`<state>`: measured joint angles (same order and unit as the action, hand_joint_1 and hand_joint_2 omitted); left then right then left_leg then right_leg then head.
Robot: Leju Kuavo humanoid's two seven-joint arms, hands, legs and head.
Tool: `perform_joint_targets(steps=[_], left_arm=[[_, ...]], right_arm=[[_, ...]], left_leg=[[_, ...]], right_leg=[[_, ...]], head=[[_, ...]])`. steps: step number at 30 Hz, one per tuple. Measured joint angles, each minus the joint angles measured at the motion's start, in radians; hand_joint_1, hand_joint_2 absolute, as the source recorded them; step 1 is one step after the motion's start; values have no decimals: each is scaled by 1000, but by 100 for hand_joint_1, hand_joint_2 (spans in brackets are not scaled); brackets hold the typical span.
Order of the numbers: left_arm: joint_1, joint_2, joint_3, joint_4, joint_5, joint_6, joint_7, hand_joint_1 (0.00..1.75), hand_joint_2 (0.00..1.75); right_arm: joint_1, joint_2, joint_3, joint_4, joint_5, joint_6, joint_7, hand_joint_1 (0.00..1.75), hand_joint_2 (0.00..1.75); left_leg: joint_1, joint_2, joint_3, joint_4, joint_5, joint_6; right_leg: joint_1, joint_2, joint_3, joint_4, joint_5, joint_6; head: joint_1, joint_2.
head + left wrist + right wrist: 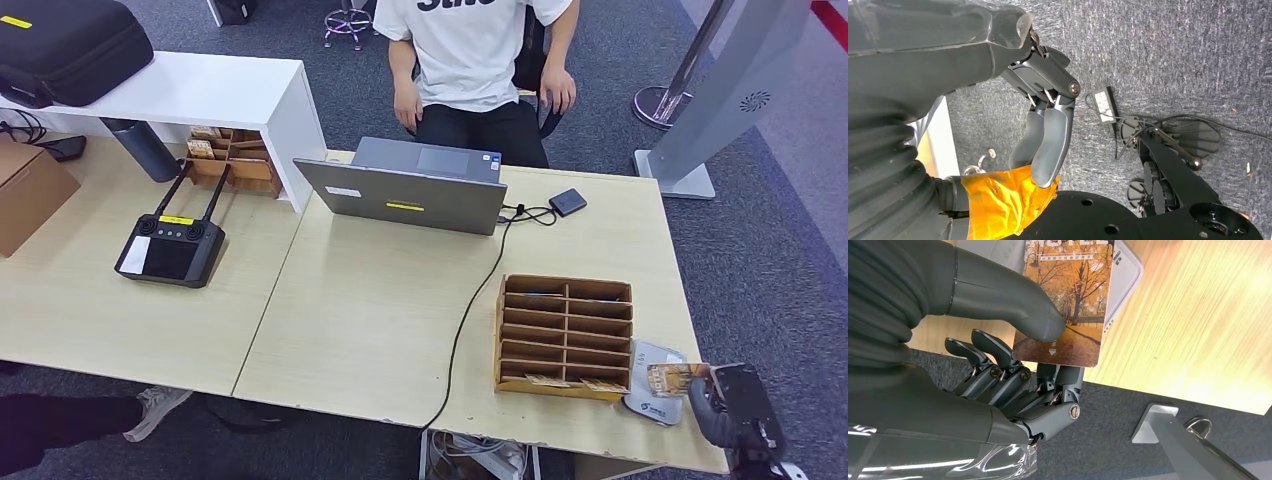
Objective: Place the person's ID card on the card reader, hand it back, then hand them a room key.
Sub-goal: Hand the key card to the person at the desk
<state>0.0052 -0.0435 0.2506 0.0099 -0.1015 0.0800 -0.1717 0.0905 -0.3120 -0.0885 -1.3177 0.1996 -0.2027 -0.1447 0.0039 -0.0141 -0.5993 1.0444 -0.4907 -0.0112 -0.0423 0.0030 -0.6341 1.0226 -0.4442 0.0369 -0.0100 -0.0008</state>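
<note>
At the near right corner of the desk (380, 330) we find the right hand (722, 398), reaching in from below with its back turned to the right. It pinches a card (1068, 305) printed with autumn trees; in the right wrist view the thick thumb (1013, 305) presses on the card's printed face and darker fingers (1058, 377) back it from the other side, while two more fingers curl loosely beside them. We see the card held just over the pale card reader (655, 400), which lies flat just to the left of the hand; whether card and reader touch we cannot tell. Just to the reader's left stands the wooden slotted organizer (565, 335), with a couple of similar cards lying in its nearest slots. Well ahead of the hand, across the desk, a person (470, 60) in a white shirt sits behind a grey laptop (410, 195).

Our left hand (1043, 135) hangs down over the grey carpet, fingers curled inward toward an orange-wrapped thumb, nothing in them.
</note>
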Motion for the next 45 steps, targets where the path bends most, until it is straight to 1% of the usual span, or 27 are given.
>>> perform_joint_targets(steps=[3,7,11,15,23,27,29,31,33,35,37,39,42,45], left_arm=[[2,0,-1,0,4,3,-3,0,175],[6,0,-2,0,13,4,-11,0,175],[7,-1,-6,0,22,5,-20,0,175],[8,-3,-14,0,34,4,-22,0,175],[8,-6,-27,0,37,0,-24,0,175],[5,-5,-36,0,36,-11,-26,0,175],[3,-3,-45,0,31,-19,-28,0,175],[0,1,-55,0,22,-27,-30,0,175],[-8,6,-66,0,11,-34,-36,0,175],[-23,12,-80,0,-3,-44,-45,0,175],[-41,18,-93,0,-17,-54,-51,0,175],[-56,22,-105,0,-29,-63,-52,0,175],[-64,25,-118,0,-41,-71,-42,0,175],[-62,25,-128,0,-55,-79,-11,0,175]], right_arm=[[5,0,1,-8,-3,-14,-12,175,175],[9,0,0,-49,-7,-47,-50,175,175],[3,-4,-7,-132,13,-97,-100,175,175],[-15,-12,-20,-220,35,-134,-128,175,175],[-43,-17,-25,-301,52,-154,-166,175,175],[-110,-21,-8,-332,70,-145,-202,175,175],[-164,-28,23,-340,89,-113,-212,175,175],[-241,-35,79,-340,117,-62,-211,175,175],[-350,-37,158,-321,154,4,-183,175,175],[-496,-30,258,-265,175,93,-139,175,175],[-653,-4,361,-173,171,176,-93,175,175],[-788,37,451,-68,170,219,-52,175,175],[-930,94,551,63,181,240,-11,175,175],[-1027,146,636,179,223,256,38,175,175]], left_leg=[[0,0,0,0,0,0],[0,0,0,0,0,0],[0,0,0,0,0,0],[0,0,0,0,0,0],[0,0,0,0,0,0],[0,2,0,0,0,0],[0,3,1,0,0,0],[0,4,1,0,1,-1],[0,7,1,-1,2,-2],[1,9,1,-1,4,-3],[1,10,1,-1,6,-4],[2,8,2,-1,9,-6],[4,3,1,-2,11,-8],[6,3,0,-2,11,-8]], right_leg=[[0,0,0,0,0,0],[0,0,0,0,0,0],[0,0,0,0,0,0],[0,0,0,0,0,0],[0,1,1,0,0,0],[0,2,1,0,0,0],[0,3,1,1,1,-1],[0,4,1,1,2,-2],[0,7,0,1,4,-3],[0,9,-1,2,6,-3],[1,9,-1,2,8,-4],[2,8,-1,2,9,-5],[4,5,-1,2,9,-5],[4,4,-1,2,9,-5]], head=[[0,0],[0,0],[0,0],[0,0],[0,0],[0,0],[0,0],[0,0],[0,0],[0,0],[0,0],[0,0],[0,0],[0,0]])
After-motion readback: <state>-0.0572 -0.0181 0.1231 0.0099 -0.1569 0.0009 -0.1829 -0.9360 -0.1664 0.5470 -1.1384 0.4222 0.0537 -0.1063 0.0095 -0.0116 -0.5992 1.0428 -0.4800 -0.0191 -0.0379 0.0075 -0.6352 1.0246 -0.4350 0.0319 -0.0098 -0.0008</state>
